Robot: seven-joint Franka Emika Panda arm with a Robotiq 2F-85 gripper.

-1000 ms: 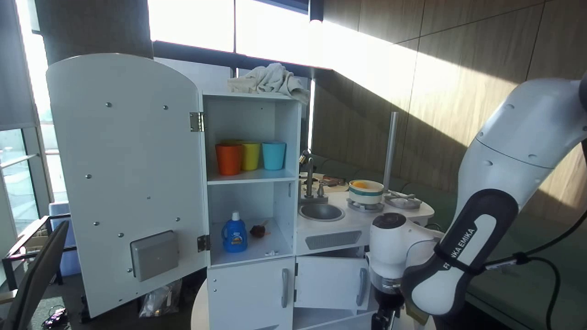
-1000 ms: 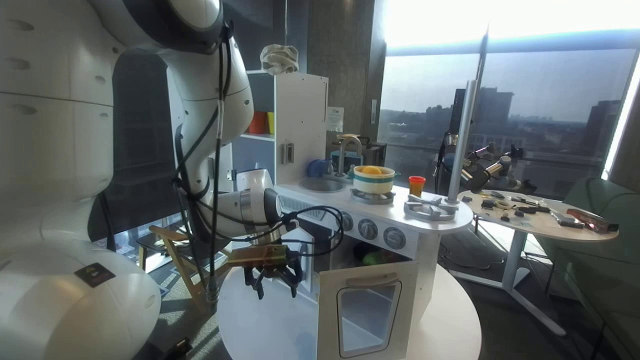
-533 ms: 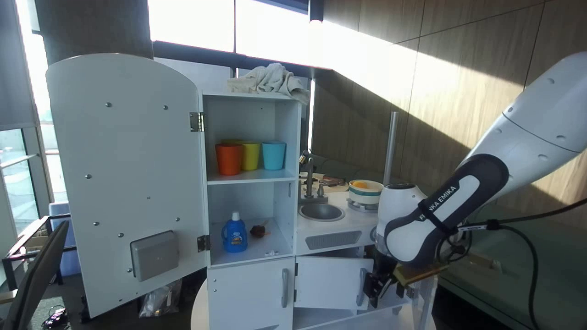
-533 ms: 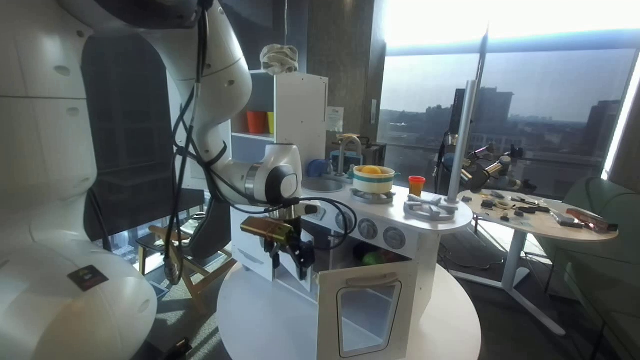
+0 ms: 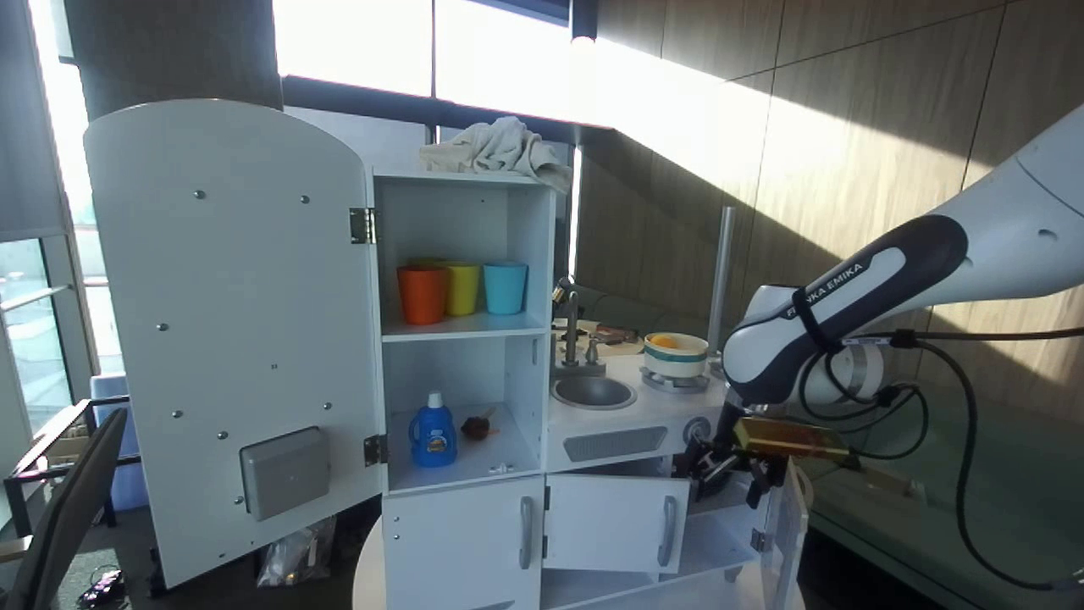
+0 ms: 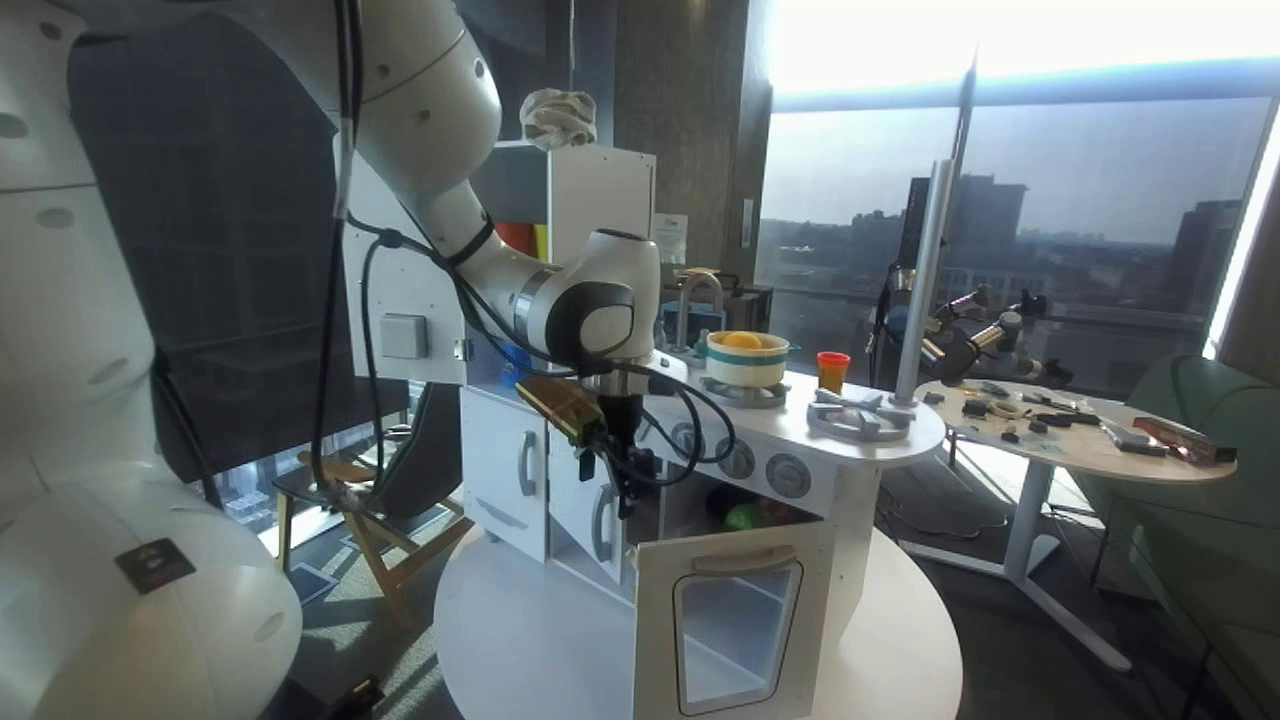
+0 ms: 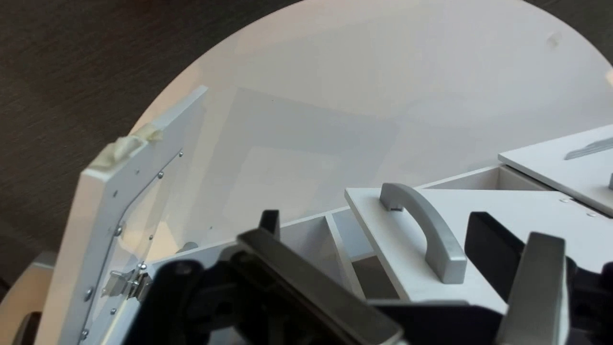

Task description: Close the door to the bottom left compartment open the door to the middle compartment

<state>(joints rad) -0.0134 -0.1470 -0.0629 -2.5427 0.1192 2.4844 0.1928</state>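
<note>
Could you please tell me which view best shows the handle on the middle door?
The wrist view, where the handle appears large, with its whole arch visible. In both exterior views it shows much smaller, as a thin, roughly upright grey bar.

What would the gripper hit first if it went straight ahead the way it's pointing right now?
Most likely the middle door, at or near its grey handle, which shows ahead of the open gripper in the wrist view. Depth is hard to judge there, so which of the two comes first is unclear.
</note>
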